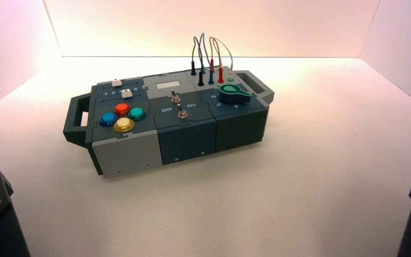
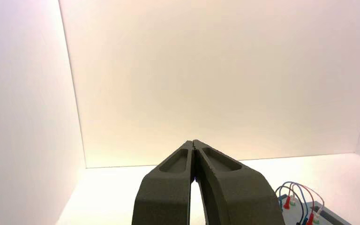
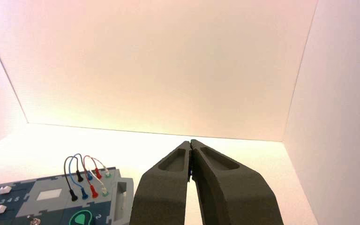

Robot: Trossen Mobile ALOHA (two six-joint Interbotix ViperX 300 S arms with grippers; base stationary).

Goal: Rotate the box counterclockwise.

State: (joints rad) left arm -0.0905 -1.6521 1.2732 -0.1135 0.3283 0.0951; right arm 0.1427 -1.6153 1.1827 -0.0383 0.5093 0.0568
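The box (image 1: 168, 120) is seen lying on the white counter (image 1: 299, 176), near the middle, set at a slant with its handled ends pointing left-near and right-far. Looped wires (image 1: 208, 59) are plugged in at its far side. Both arms are parked at the near corners, well apart from it. The left end effector (image 2: 194, 145) and the right end effector (image 3: 190, 143) are each pressed together, holding nothing. The turn is judged not yet begun.
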